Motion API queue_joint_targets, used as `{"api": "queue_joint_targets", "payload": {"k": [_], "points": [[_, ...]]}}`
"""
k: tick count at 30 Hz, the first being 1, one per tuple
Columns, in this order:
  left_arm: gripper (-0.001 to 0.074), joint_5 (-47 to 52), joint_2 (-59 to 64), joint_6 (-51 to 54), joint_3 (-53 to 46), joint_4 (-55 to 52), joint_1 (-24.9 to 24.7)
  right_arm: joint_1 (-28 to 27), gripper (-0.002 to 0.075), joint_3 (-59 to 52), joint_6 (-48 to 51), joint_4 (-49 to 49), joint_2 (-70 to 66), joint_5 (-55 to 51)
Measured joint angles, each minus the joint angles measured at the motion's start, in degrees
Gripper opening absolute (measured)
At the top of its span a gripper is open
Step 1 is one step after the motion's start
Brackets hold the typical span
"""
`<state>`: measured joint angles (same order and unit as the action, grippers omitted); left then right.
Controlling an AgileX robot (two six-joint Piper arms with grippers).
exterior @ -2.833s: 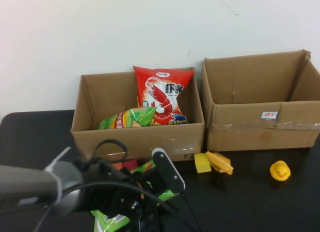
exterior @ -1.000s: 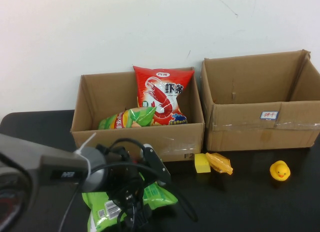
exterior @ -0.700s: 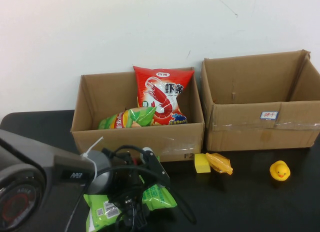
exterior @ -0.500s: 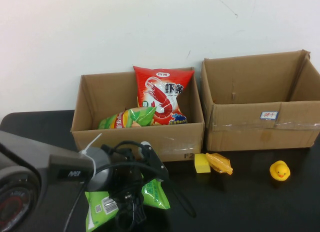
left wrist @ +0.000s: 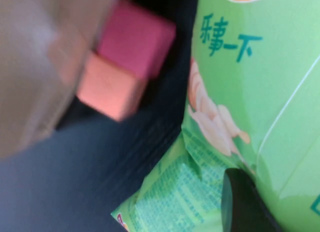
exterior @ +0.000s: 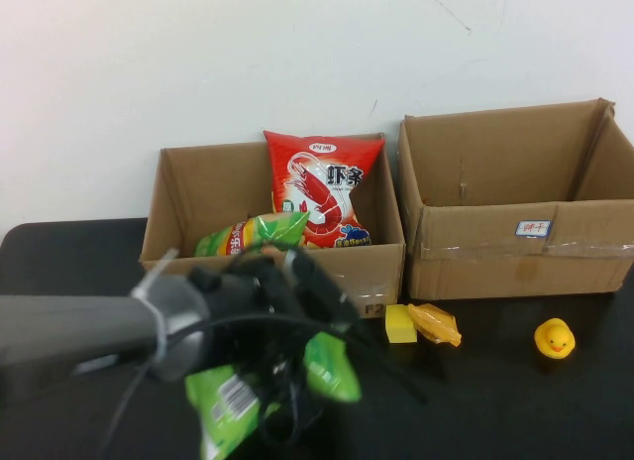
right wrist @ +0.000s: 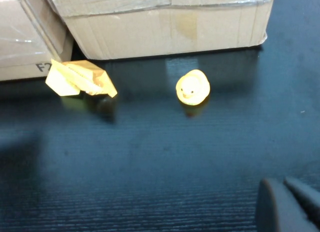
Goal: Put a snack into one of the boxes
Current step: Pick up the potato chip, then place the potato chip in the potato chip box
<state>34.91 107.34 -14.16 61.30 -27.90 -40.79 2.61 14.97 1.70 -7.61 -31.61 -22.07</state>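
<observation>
Green snack bag (exterior: 238,405) hangs clear of black desk (exterior: 495,381), clamped in left pincer (exterior: 287,381), in front of left box (exterior: 267,272). Left box holds red shrimp-chip bag (exterior: 322,192) and another green bag (exterior: 253,234). Right box (exterior: 515,252) beside it. Yellow block (exterior: 400,323), orange wrapped snack (exterior: 436,323), rubber duck (exterior: 555,338) on desk before boxes. Right pincer (right wrist: 295,202) high over desk, near duck, fingers together, holding nothing. Pink and orange cubes (left wrist: 125,67) near left box.

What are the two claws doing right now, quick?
Left gripper: closed on the green snack bag, lifted in front of the left box.
Right gripper: shut, empty, above the table near the rubber duck.
</observation>
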Motion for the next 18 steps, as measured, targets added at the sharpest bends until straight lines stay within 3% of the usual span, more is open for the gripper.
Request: {"api": "queue_joint_targets", "payload": {"k": [9,12,18], "points": [[0.0218,8.9,-11.9,11.0,10.2,7.3,-1.3,0.0,0.0000,0.0,0.0,0.0,0.0,0.0],[0.0218,8.2,-13.5,12.6,14.4,1.0,-1.3,0.0,0.0000,0.0,0.0,0.0,0.0,0.0],[0.0218,-0.7,-12.3,7.2,16.2,-23.3,-0.8,0.0,0.0000,0.0,0.0,-0.1,0.0,0.0]]}}
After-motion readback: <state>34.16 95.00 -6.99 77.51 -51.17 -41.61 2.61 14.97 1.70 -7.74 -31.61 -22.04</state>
